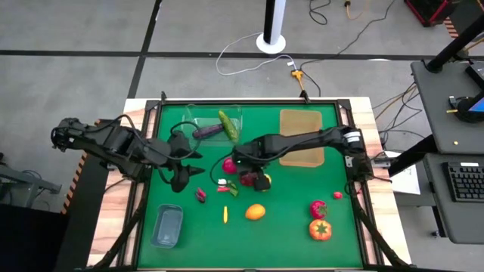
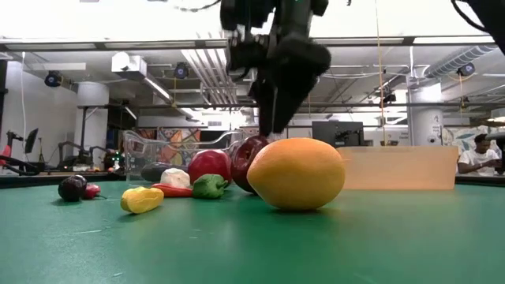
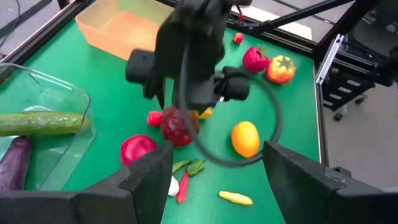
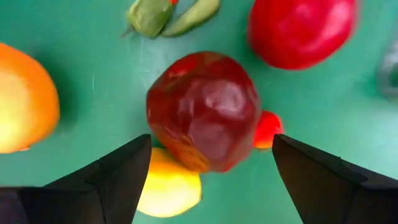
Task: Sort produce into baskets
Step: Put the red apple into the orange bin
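My right gripper [image 1: 243, 172] is open and points down just above a dark red round fruit [image 4: 202, 112], one finger on either side of it; I see no touch. The fruit rests on the green mat beside a yellow fruit [image 4: 168, 190] and a red round fruit [image 1: 229, 165]. My left gripper [image 1: 189, 168] is open and empty at the mat's left. The clear tub [image 1: 198, 115] holds a cucumber [image 1: 228, 125] and an eggplant [image 1: 207, 131]. The peach-coloured plastic bin is at the far right, and the bluish tub [image 1: 168, 225] at the near left.
Loose on the mat lie an orange fruit [image 1: 255, 211], a small yellow piece [image 1: 225, 214], a tomato [image 1: 320, 229], a red fruit [image 1: 318, 208], a tiny red piece [image 1: 337, 195], a purple piece [image 1: 201, 194] and small green pieces [image 1: 232, 190].
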